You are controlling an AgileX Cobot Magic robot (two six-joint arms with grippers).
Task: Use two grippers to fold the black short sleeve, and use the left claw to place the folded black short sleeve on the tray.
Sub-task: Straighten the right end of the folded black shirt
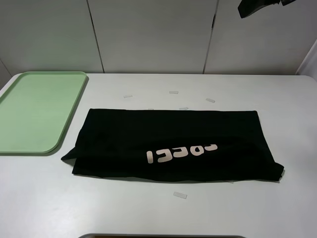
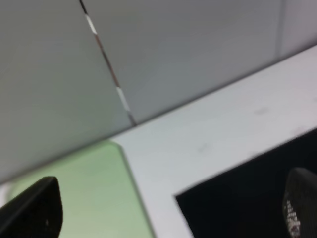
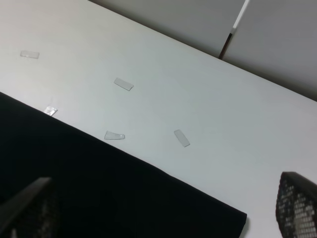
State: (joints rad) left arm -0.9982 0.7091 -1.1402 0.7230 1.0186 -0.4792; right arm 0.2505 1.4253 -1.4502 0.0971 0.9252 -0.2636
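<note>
The black short sleeve [image 1: 173, 146] lies folded into a wide band in the middle of the white table, its pale lettering facing up near the front fold. The light green tray [image 1: 37, 111] sits empty at the table's left. Only my right gripper shows in the high view. In the left wrist view my left claw [image 2: 171, 201] hovers open over the shirt's corner [image 2: 247, 198] and the tray's edge [image 2: 89, 188], holding nothing. In the right wrist view my right gripper [image 3: 163, 201] stands open above the shirt's far edge [image 3: 99, 183], also holding nothing.
Small clear tape strips [image 1: 180, 195] lie on the table [image 1: 148, 213] in front of the shirt, and others [image 3: 123, 84] lie behind it. A grey panelled wall [image 1: 148, 34] backs the table. My dark right gripper pokes in at the top right of the high view.
</note>
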